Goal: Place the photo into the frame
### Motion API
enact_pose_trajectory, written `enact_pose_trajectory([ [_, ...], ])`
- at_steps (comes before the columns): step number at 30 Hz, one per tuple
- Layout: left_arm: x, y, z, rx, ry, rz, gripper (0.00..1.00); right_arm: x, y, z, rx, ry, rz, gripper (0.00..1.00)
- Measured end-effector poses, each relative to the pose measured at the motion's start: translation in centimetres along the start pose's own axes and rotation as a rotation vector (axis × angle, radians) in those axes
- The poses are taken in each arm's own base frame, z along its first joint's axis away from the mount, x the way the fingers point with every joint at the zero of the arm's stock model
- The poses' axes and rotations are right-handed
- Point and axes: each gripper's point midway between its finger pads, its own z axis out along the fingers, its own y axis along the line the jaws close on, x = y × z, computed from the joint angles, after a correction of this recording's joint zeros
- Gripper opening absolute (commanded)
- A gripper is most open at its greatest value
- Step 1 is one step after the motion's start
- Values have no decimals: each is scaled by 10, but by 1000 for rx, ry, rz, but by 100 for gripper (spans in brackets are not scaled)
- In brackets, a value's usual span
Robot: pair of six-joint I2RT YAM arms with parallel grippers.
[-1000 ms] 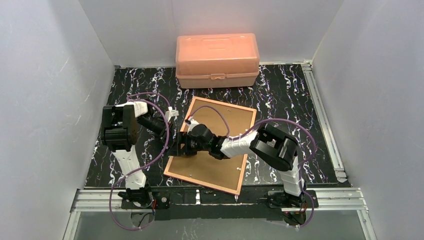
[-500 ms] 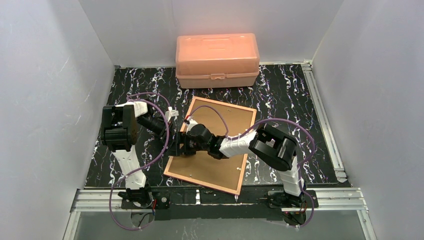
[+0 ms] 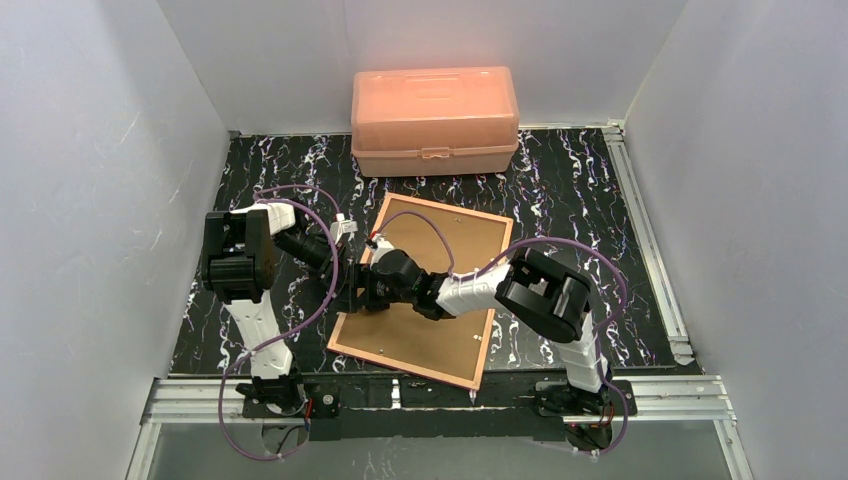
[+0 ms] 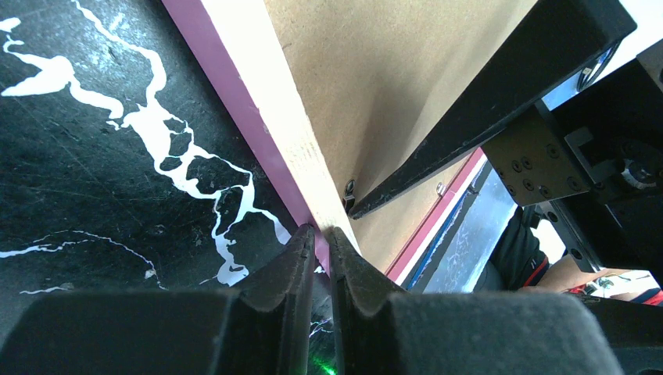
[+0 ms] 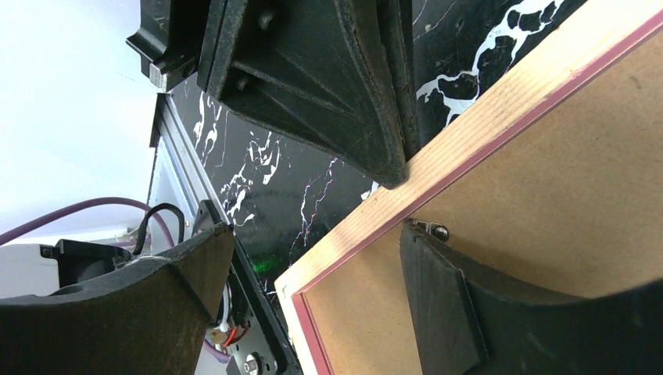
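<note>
Watching the frame (image 5: 500, 109) lie face down on the table (image 4: 94, 180), long axis running away from the bases and tilted right. Its left rail passes between my right claw's (image 5: 317, 234) spread fingers: one is outside over the table, the other on the backing board (image 5: 563, 211) just beside a small metal tab (image 5: 434, 230). The left claw (image 4: 320, 234) is clenched, tips against that same rail. I can't see the photo.
</note>
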Motion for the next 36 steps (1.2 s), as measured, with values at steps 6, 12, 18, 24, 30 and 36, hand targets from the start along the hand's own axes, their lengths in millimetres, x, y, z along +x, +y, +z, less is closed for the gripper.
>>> enact_pose_trajectory([
  [6,0,0,0,1,1,-1,10,-1,-1,1,8,-11,-16,86],
  [12,0,0,0,1,2,-1,10,0,-1,1,12,-17,-35,85],
  [18,1,-1,0,1,2,-1,10,1,-1,2,12,-17,-58,85],
  [24,1,-1,0,0,3,2,10,1,-1,2,18,-26,-78,85],
  [30,1,-1,-1,0,4,2,9,3,1,2,31,-38,-155,85],
  [36,2,-1,-1,-4,7,4,9,3,7,-19,88,-52,-282,86],
])
